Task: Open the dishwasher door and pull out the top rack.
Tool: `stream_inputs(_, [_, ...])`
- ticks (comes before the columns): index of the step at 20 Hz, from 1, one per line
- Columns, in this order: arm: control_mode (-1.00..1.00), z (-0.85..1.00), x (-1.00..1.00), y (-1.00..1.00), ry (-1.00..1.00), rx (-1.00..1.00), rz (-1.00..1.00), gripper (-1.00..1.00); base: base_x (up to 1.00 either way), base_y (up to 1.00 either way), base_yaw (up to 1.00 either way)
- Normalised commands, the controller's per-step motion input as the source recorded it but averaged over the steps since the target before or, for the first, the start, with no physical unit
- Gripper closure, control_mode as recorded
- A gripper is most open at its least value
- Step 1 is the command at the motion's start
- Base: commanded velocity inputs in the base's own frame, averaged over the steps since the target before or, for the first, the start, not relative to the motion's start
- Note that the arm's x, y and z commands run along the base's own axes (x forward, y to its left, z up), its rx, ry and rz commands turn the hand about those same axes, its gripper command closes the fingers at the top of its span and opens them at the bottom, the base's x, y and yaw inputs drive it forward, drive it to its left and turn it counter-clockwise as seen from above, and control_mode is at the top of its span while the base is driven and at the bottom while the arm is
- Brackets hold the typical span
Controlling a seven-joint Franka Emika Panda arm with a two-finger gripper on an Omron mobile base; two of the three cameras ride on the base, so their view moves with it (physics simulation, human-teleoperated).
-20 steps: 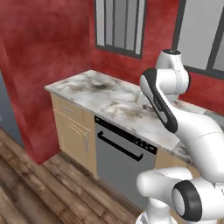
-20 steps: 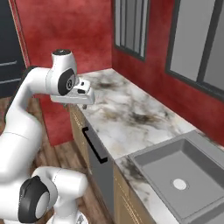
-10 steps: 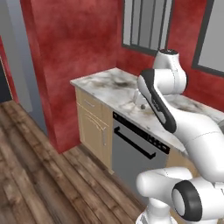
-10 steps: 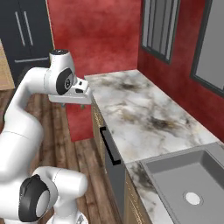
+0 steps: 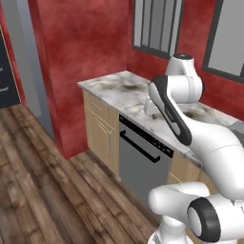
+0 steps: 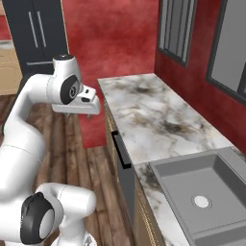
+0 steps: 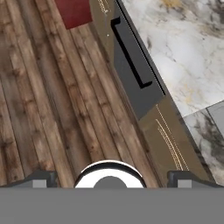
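Observation:
The dishwasher door is a flat grey panel under the marble counter, standing shut. Its long black bar handle runs across the upper part, below a black control strip. In the hand view the door and its handle lie ahead, seen from above. In the right base view the door shows edge-on. My gripper hangs high above the wooden floor, in front of the door and well apart from the handle; its fingertips stand wide apart, open and holding nothing. The top rack is hidden behind the shut door.
A marble counter runs along the red wall, with a grey sink set in at its near end. Tan cabinet fronts flank the dishwasher. Wooden floor spreads out in front. A dark tall cabinet stands at the far left.
The whole scene has shifted in both base views, so the base has driven; the dishwasher now sits farther off. The arm holds the same pose, and the door stays shut.

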Motion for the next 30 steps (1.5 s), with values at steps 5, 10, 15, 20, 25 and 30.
stream_inputs(5, [1.00, 0.00, 0.00, 0.00, 0.00, 0.00, 0.00, -1.00, -0.01, -0.37, 0.01])
stream_inputs(10, [-1.00, -0.06, 0.00, -0.03, 0.01, 0.00, 0.00, -1.00, 0.00, -0.12, 0.00])
stream_inputs(15, [-1.00, -0.29, 0.16, 0.16, 0.08, -0.02, -0.02, -1.00, 0.00, 0.00, 0.00])
stream_inputs(20, [-1.00, -0.35, 0.27, 0.27, 0.07, -0.06, -0.03, -1.00, 0.00, 0.00, 0.00])
stream_inputs(25, [-1.00, -0.30, 0.12, 0.18, 0.00, -0.04, -0.01, -1.00, 0.00, 0.00, 0.00])
stream_inputs(30, [-1.00, -0.39, 0.22, 0.20, 0.01, -0.06, 0.00, -1.00, 0.00, 0.00, 0.00])
